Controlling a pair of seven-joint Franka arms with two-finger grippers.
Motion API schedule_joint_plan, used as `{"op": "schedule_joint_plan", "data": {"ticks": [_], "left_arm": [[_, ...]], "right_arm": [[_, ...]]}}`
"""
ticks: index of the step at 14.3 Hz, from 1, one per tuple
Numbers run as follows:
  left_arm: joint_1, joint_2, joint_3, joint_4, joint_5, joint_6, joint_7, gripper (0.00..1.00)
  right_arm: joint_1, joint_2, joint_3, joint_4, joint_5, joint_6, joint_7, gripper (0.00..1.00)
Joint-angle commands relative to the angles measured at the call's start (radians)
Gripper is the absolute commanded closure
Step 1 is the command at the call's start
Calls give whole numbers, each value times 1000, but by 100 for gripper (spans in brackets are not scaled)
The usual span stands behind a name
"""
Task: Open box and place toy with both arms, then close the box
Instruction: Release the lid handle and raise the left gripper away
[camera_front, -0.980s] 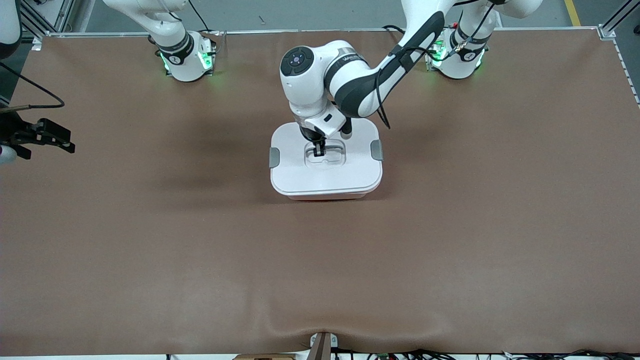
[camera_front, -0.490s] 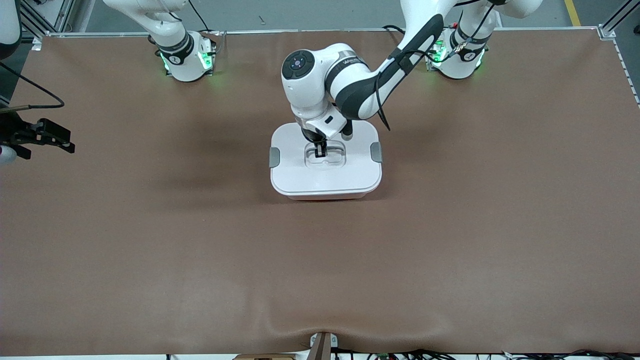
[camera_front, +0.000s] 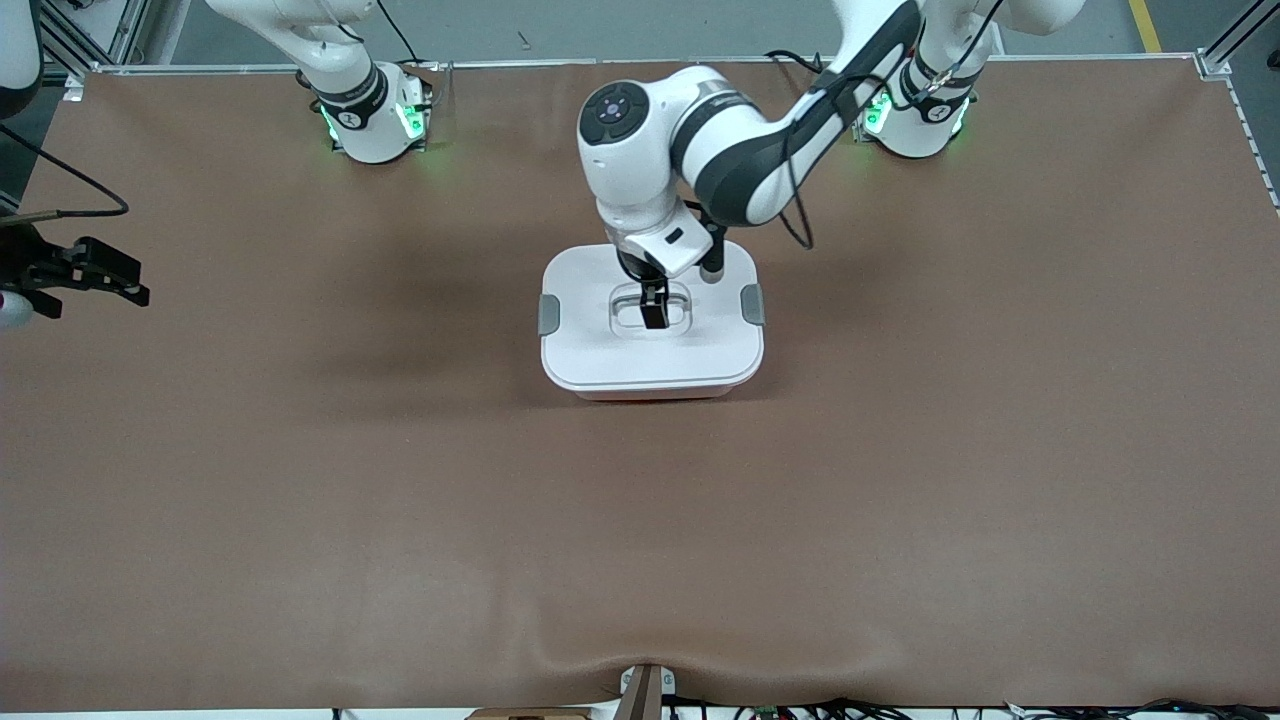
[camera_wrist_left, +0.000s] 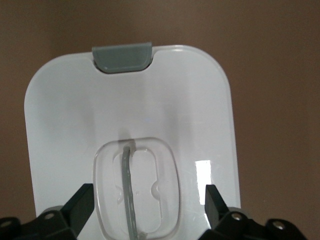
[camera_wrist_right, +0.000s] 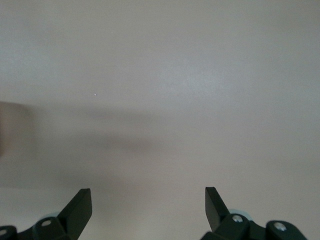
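Hovering: L gripper (camera_front: 655, 312) over 1 box (camera_front: 652, 350), fingers apart.

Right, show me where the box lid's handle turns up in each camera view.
Front view: the handle sits in the middle of the white lid, under the left gripper.
Left wrist view: the handle is a grey bar in the lid's clear hollow, between the open fingers.
Right wrist view: not in it.
Shared landmark: a grey side clip.
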Motion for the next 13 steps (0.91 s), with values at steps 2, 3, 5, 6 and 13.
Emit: {"op": "schedule_joint_plan", "data": {"ticks": [2,3,5,6,13], "left_arm": [[99,-124,-6,-13,-80,-85,240,0],[128,-147,-6,-13,-82,-104,301,0],[181,-181,-6,-13,-82,-146,436,0],[204,-193,-6,-13,-82,-165,508,0],[400,-248,-3,11,-82,-238,967,0]], "right_arm": [[-9,-11,8,-10,-15,2,11,0],[-9,-11,8,-10,-14,4,11,0],[-9,-11,8,-10,-12,4,11,0],[-9,-11,8,-11,-12,4,11,0],[-15,-11,7,-11,-9,4,11,0]]}}
